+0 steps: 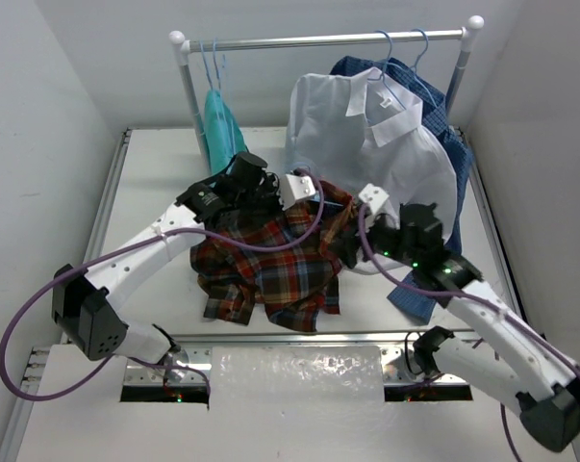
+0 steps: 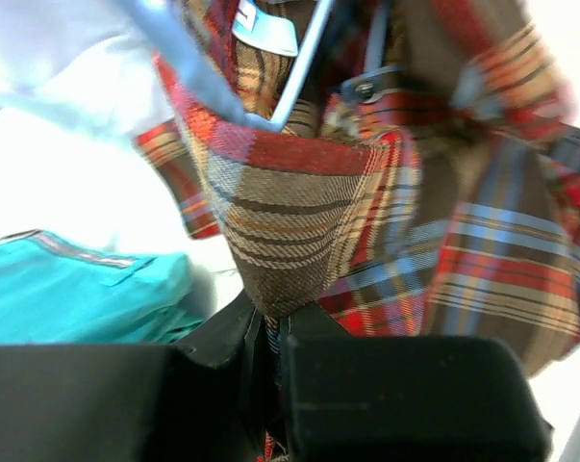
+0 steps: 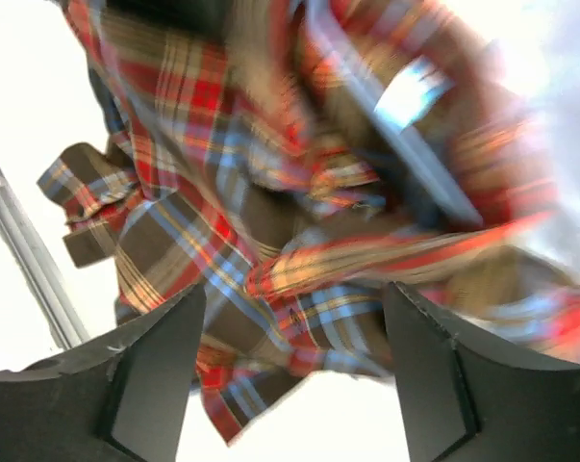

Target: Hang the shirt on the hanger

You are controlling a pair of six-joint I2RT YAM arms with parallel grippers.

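Over white table (image 1: 155, 183), left end effector (image 2: 270, 325) pinches shirt (image 1: 270, 269).

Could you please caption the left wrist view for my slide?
Left gripper pinching a fold of the plaid shirt, with the pale-blue hanger above.

The right jaws stand wide apart, and the shirt (image 3: 270, 241) blocks nearly everything ahead of them. The left jaws are pinched on plaid. Just beyond them the hanger (image 2: 304, 60) wire crosses the way. A teal garment (image 2: 78, 289) crowds their left side. A white shirt (image 1: 386, 144) hangs past both jaws as a wall. Bare desk (image 1: 140, 188) lies open further left of the left jaws.
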